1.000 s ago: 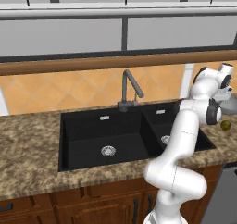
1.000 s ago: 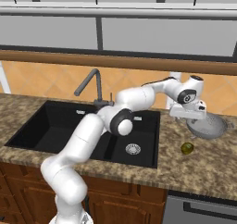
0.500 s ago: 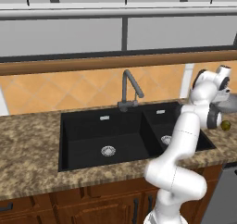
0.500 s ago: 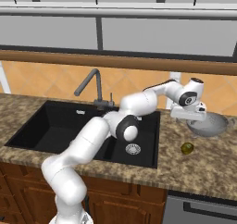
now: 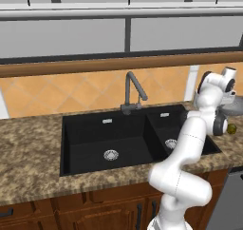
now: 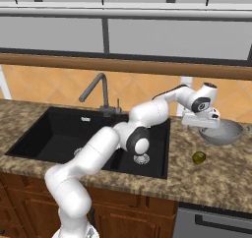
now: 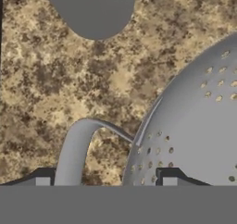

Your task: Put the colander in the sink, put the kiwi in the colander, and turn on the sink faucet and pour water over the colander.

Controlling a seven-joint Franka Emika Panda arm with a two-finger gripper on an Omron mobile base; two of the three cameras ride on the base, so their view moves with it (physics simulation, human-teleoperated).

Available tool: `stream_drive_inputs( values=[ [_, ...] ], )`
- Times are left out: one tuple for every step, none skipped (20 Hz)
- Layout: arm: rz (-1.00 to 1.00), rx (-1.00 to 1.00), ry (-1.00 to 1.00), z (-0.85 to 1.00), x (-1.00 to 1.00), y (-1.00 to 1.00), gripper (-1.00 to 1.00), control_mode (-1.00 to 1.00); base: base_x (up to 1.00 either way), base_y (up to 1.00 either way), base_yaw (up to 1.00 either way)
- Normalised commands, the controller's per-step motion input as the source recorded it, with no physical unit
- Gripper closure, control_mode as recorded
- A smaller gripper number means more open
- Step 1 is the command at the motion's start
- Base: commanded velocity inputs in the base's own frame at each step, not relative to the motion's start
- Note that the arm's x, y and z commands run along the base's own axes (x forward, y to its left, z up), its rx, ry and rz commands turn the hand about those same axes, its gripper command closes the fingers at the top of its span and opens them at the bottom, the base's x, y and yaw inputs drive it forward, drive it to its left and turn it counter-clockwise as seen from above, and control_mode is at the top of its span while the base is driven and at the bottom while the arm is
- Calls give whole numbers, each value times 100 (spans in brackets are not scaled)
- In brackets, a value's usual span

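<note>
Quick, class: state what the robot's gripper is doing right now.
Gripper: open, its fingertips on either side of the colander rim beside its loop handle, not clamped on it.

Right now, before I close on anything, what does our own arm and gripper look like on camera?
A glossy white arm of rounded, tube-like segments with dark grey discs capping its joints. The white hand ends in a gripper with two small dark finger tips, each carrying a pale grey square pad. No cables or markings are visible.
</note>
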Motion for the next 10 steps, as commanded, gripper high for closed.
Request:
stream_drive_inputs(
  values=[
    [0, -3, 0, 0, 0, 0, 100, -100, 0, 0, 0],
    [0, -5, 0, 15, -19, 0, 100, -100, 0, 0, 0],
    [0, -5, 0, 23, -33, 4, 100, -100, 0, 0, 0],
    [0, -7, 0, 29, -44, 16, 100, -100, 0, 0, 0],
    [0, -11, 0, 34, -47, 35, 100, -100, 0, 0, 0],
    [0, -10, 0, 38, -44, 38, 100, -100, 0, 0, 0],
    [0, -11, 0, 35, -49, 43, 100, -100, 0, 0, 0],
    [0, -12, 0, 35, -44, 51, 100, -100, 0, 0, 0],
    [0, -12, 0, 32, -38, 60, 100, -100, 0, 0, 0],
    [0, -10, 0, 31, -40, 55, 100, -100, 0, 0, 0]
  ],
)
